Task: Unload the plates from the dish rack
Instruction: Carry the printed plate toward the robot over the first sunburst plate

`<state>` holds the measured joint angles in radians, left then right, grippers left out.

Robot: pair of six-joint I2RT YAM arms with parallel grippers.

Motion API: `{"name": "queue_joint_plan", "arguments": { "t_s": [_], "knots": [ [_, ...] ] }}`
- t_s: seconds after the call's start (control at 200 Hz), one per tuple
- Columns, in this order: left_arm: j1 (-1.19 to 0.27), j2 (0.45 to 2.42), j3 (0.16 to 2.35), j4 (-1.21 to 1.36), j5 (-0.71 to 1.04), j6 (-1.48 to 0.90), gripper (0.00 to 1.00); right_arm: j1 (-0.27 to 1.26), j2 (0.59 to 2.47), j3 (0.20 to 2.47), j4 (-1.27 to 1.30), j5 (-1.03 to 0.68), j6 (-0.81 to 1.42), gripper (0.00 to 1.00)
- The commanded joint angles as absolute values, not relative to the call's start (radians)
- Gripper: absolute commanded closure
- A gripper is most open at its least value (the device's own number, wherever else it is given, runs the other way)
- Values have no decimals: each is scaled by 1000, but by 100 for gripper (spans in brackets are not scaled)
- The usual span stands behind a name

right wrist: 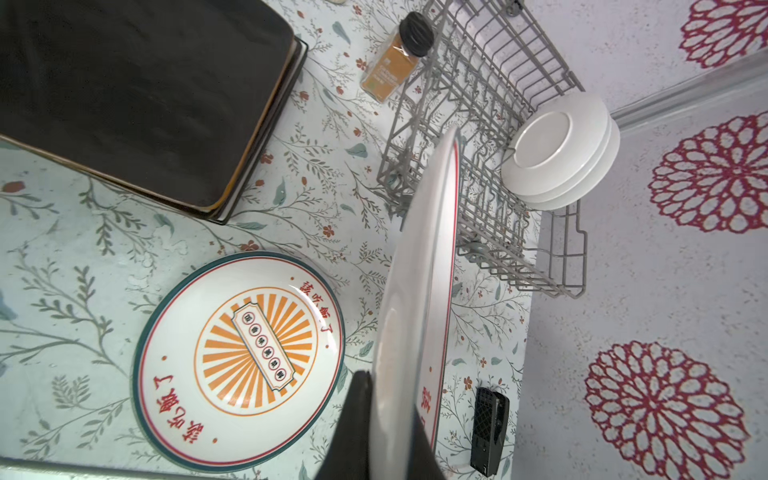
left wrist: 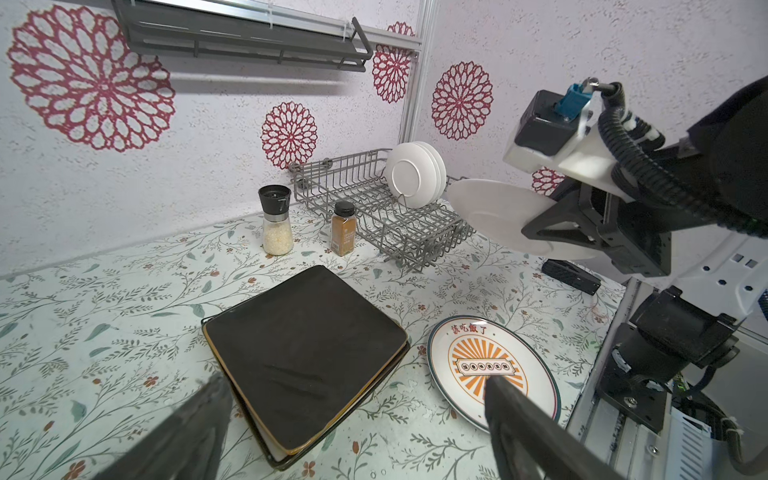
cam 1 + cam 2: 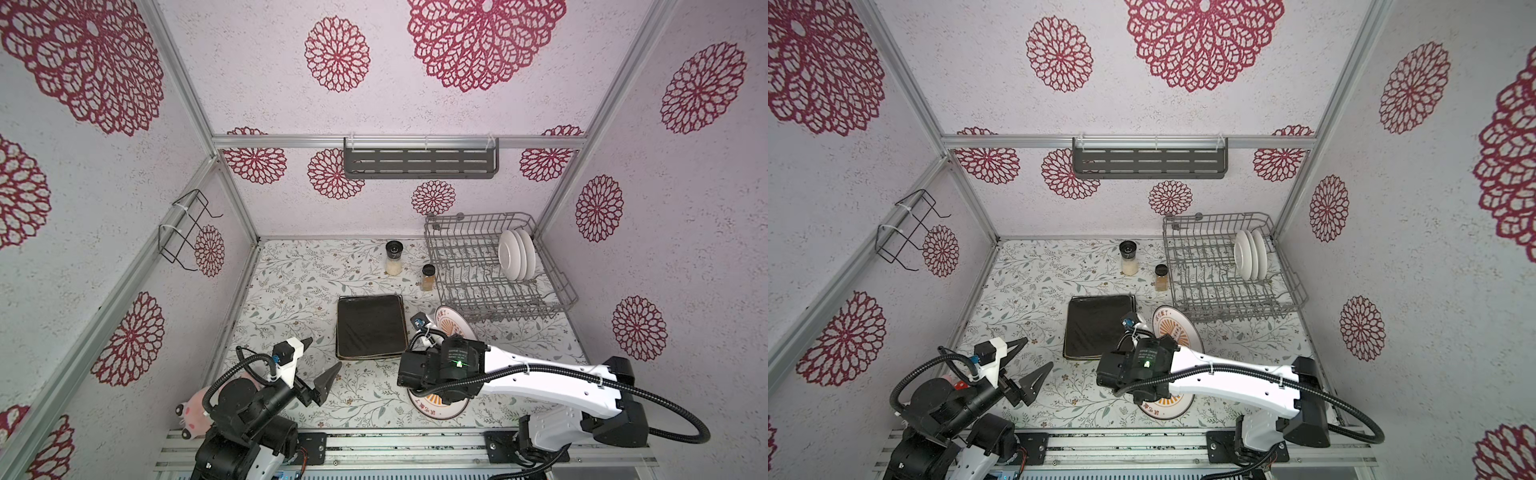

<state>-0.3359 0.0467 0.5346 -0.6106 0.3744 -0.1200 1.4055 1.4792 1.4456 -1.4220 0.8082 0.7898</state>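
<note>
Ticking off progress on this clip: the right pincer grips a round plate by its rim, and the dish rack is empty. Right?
Not empty: the dish rack holds three white plates standing on its right side, clear in both top views. The right pincer does grip a round plate by its rim.

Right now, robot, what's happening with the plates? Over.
Left end effector open, empty. Right end effector shut on printed round plate, outside the dish rack. Three white plates left inside. Spice jar beside it, not blocking.
</note>
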Motion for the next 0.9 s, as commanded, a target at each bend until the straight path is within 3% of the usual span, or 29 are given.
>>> {"name": "queue_joint_plan", "arguments": {
  "t_s": [0.0,0.355,0.891],
  "knots": [
    [-347,51,529,-607,367,-98,3,1452,1489,1459,-1514,845,873,100],
    [-350,54,530,-609,367,-97,3,1585,1499,1303,-1452,807,881,100],
    [-355,61,531,-612,371,-95,3,1692,1723,1231,-1248,830,684,100]
  ]
}}
